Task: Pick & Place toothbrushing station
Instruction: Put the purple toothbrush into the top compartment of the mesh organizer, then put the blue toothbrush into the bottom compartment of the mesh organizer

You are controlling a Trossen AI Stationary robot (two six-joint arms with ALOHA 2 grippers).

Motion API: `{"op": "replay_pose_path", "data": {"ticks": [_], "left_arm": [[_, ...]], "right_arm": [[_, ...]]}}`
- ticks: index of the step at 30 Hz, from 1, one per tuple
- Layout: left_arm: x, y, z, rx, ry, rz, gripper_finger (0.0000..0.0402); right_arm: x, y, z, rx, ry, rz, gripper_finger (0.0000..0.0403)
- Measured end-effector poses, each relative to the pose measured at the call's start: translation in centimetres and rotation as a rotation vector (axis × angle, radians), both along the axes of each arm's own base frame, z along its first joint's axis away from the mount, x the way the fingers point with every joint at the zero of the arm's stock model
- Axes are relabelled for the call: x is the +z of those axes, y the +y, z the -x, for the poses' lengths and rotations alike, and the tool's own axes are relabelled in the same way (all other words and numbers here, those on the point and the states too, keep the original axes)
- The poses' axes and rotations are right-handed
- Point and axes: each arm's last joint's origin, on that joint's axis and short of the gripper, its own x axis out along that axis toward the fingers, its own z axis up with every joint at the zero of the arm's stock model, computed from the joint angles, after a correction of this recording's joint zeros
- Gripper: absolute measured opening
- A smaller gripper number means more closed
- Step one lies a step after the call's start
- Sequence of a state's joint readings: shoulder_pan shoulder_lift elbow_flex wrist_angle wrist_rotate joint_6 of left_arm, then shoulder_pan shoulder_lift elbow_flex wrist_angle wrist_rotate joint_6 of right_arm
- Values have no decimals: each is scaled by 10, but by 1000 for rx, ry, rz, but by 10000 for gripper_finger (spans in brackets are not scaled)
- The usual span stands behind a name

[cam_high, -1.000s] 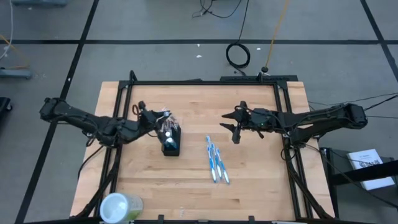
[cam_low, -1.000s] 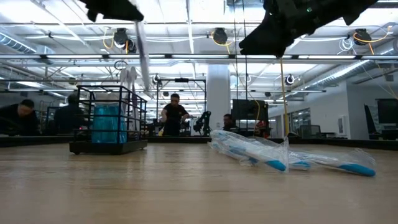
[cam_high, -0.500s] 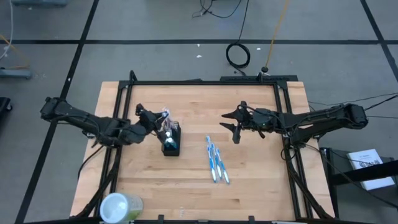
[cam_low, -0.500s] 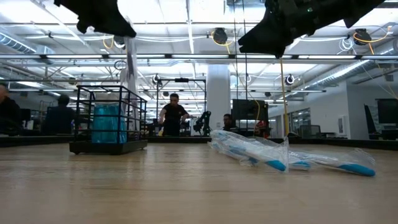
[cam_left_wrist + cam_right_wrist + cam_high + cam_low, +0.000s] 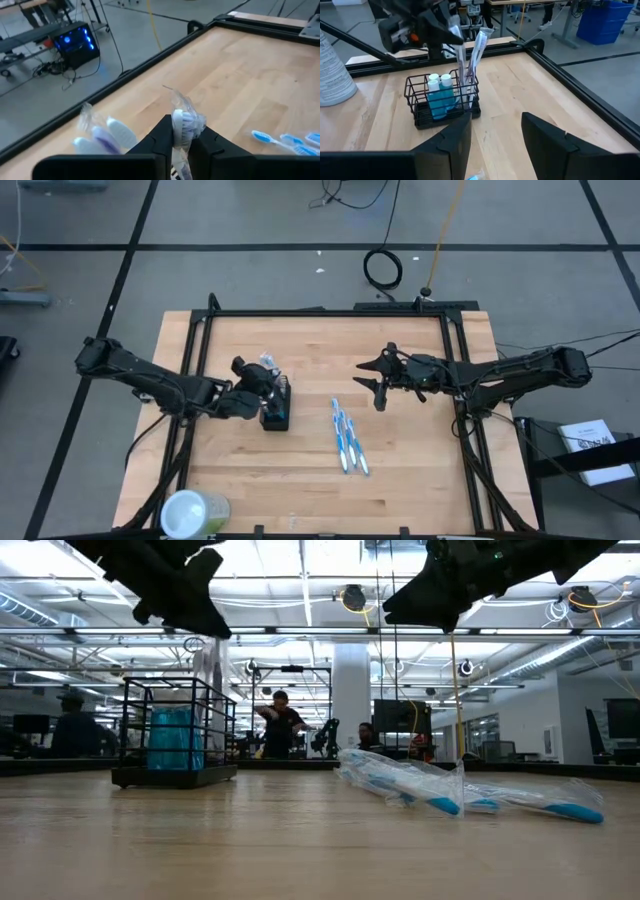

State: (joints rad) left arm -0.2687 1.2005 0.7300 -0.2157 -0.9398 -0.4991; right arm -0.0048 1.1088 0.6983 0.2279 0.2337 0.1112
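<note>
Small black wire-mesh holder (image 5: 275, 409) stands left of middle on the wooden desk (image 5: 400, 450) | looks light and tippy | left pincer (image 5: 181, 134) pinched tight on a plastic-wrapped toothbrush (image 5: 183, 123) over it; grip brushes mid-handle | right pincer (image 5: 495, 131) part open, empty, well apart | wrapped blue-white toothbrushes (image 5: 346, 440) lie near | pale-green round container (image 5: 194, 511) far off

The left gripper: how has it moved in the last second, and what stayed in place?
The left gripper, shut on a wrapped toothbrush, swung in over the black holder and came lower. The right gripper, the holder and the loose toothbrushes stayed put.
</note>
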Motion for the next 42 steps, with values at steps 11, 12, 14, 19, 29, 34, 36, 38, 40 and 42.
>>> {"op": "replay_pose_path", "data": {"ticks": [11,12,14,19,29,34,36,38,40,42], "left_arm": [[-13,-2,-7,41,-6,42,47],[-13,-2,-7,42,-9,45,55],[-13,-2,-7,43,-11,47,65],[-13,-1,-7,40,2,35,80],[-16,11,-6,101,-8,98,195],[-12,13,-5,90,-6,91,260],[-6,13,-4,77,-31,79,276],[1,14,-2,59,-47,65,287],[10,14,3,40,-74,52,293],[21,13,8,22,-122,45,295]], "right_arm": [[0,0,0,2,0,-1,164],[0,0,0,2,0,-1,165],[0,0,0,2,0,-1,166],[-1,0,0,2,3,-1,164],[-1,0,0,0,0,-13,165],[-2,0,0,0,5,-19,166],[-2,0,0,0,6,-19,166],[-2,0,0,0,6,-19,165],[-2,0,0,0,6,-19,164],[-2,0,0,1,8,-18,165]]}}
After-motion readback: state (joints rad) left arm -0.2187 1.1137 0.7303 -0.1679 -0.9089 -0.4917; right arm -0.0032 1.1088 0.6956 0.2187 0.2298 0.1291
